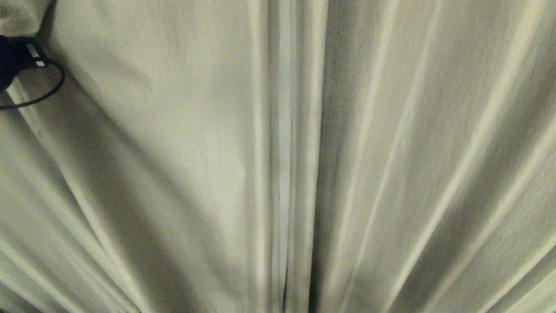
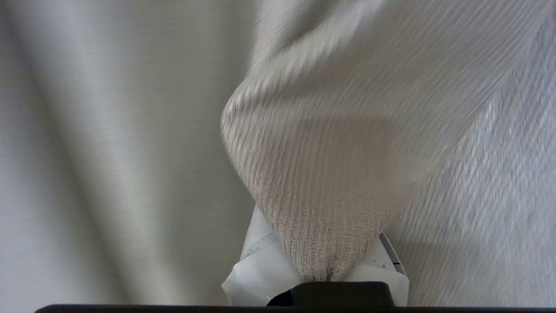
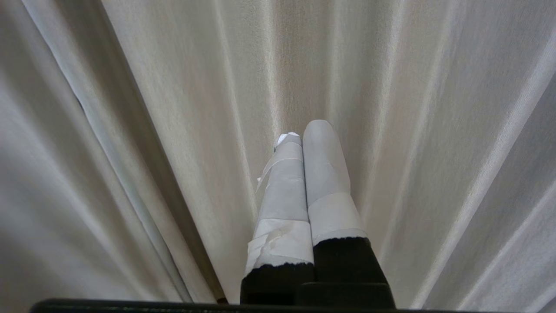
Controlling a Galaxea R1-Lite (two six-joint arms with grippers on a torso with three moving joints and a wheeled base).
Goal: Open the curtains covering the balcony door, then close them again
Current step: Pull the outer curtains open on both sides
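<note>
The cream-white curtains fill the head view, the left panel (image 1: 173,130) and the right panel (image 1: 434,152) meeting at a vertical seam (image 1: 284,174). The balcony door is hidden behind them. My left gripper (image 2: 322,266) is shut on a bunched fold of curtain fabric (image 2: 321,174), which bulges out between its white-taped fingers (image 2: 260,267). Only a black part of the left arm (image 1: 17,56) with a looped cable shows, at the head view's upper left edge. My right gripper (image 3: 306,134) is shut and empty, its taped fingers pressed together just in front of the pleats (image 3: 173,108).
Pleated fabric surrounds both grippers on every side. A dark slit (image 1: 286,287) shows low down at the seam between the panels.
</note>
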